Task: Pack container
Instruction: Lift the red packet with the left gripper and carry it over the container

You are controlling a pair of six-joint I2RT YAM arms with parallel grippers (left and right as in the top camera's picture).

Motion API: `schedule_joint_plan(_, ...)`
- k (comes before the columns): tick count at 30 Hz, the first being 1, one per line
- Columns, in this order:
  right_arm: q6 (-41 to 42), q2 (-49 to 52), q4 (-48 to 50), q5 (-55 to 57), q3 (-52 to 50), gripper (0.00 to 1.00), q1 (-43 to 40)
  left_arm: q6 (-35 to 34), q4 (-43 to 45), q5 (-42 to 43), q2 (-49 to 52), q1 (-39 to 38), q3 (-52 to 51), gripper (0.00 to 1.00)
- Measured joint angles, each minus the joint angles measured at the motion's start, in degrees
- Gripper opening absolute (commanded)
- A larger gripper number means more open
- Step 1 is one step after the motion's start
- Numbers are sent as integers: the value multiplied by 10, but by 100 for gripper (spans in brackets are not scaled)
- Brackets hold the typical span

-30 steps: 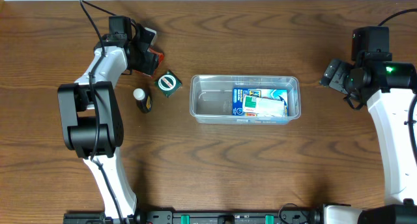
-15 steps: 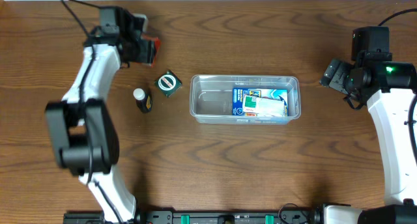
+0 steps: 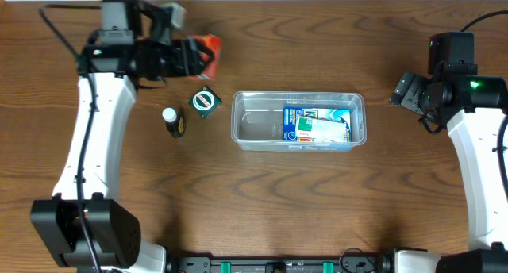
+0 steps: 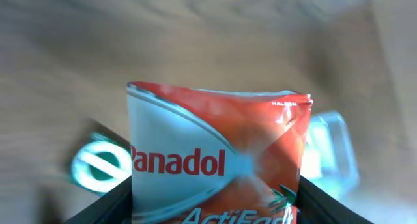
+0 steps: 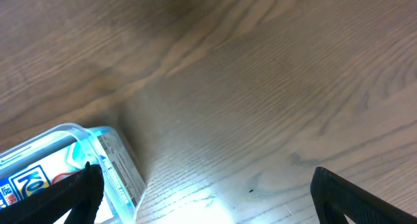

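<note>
The clear container (image 3: 255,124) lies in the middle of the table with a blue printed packet (image 3: 316,124) in its right half. My left gripper (image 3: 193,59) hangs up and to the left of it, shut on a red-and-white Panadol packet (image 3: 208,50). In the left wrist view the packet (image 4: 215,152) fills the space between the fingers (image 4: 107,208), with the container (image 4: 333,149) blurred behind it on the right. My right gripper (image 3: 406,90) stands open to the right of the container, nothing between its fingers (image 5: 357,199); the container's corner (image 5: 114,160) shows at its left.
A square green-and-white item (image 3: 205,101) lies just left of the container, also blurred in the left wrist view (image 4: 98,168). A small dark bottle with a white cap (image 3: 172,121) stands further left. Bare wood lies under the right gripper (image 5: 208,196).
The left arm has swung from the back left toward the right, carrying the red packet closer to the container. The right arm has not moved.
</note>
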Motion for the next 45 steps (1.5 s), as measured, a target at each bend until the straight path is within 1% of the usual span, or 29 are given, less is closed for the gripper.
schedule_joint_plan(5,0,0,0,0,0,99,0,-10,-16,5,0,-70,0,64)
schedule_joint_plan(8,0,0,0,0,0,99,0,-13,-18,-14,0,-112,0,64)
schedule_joint_plan(14,0,0,0,0,0,99,0,-26,-40,-106,0,-200,0,64)
schedule_joint_plan(16,0,0,0,0,0,98,0,-40,-42,-147,0,-228,-3,64)
schedule_joint_plan(17,0,0,0,0,0,99,0,-49,-43,-166,0,-241,-6,64)
schedule_joint_plan(25,0,0,0,0,0,99,0,-122,-41,-292,20,-313,-21,63)
schedule_joint_plan(29,0,0,0,0,0,99,0,-158,-24,-324,56,-326,-21,63)
schedule_joint_plan(34,0,0,0,0,0,99,0,-197,-3,-340,114,-326,-21,63)
schedule_joint_plan(40,0,0,0,0,0,99,0,-219,0,-344,169,-326,-23,64)
schedule_joint_plan(45,0,0,0,0,0,99,0,-229,1,-347,194,-326,-23,64)
